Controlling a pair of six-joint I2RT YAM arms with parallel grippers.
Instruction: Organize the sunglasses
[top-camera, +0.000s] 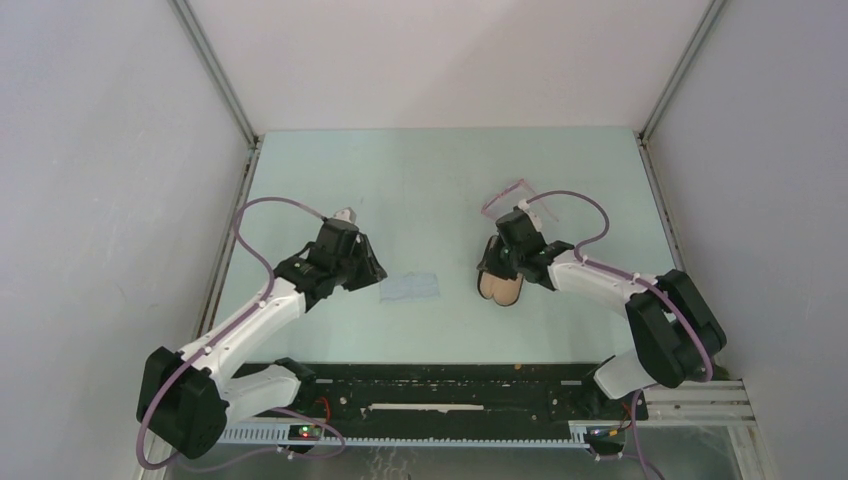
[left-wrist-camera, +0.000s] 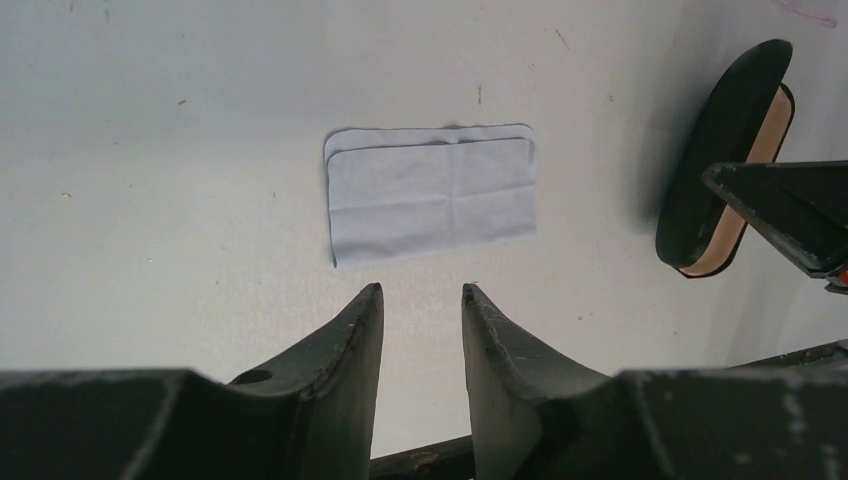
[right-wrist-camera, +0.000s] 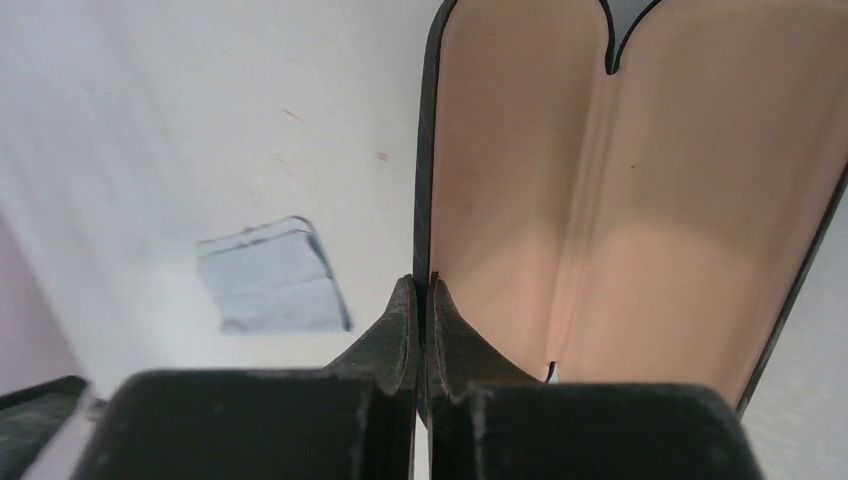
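Observation:
The pink-framed sunglasses lie on the table behind my right gripper, arms unfolded. The black case lies open, its tan lining showing. My right gripper is shut on the thin edge of the case's wall. The case also shows in the left wrist view at the right. My left gripper is open and empty, hovering just short of the light blue cloth. The sunglasses are out of both wrist views except for a faint pink trace at the left wrist view's top right corner.
The light blue cloth lies folded flat between the two arms; it also shows in the right wrist view. White walls enclose the table on three sides. A black rail runs along the near edge.

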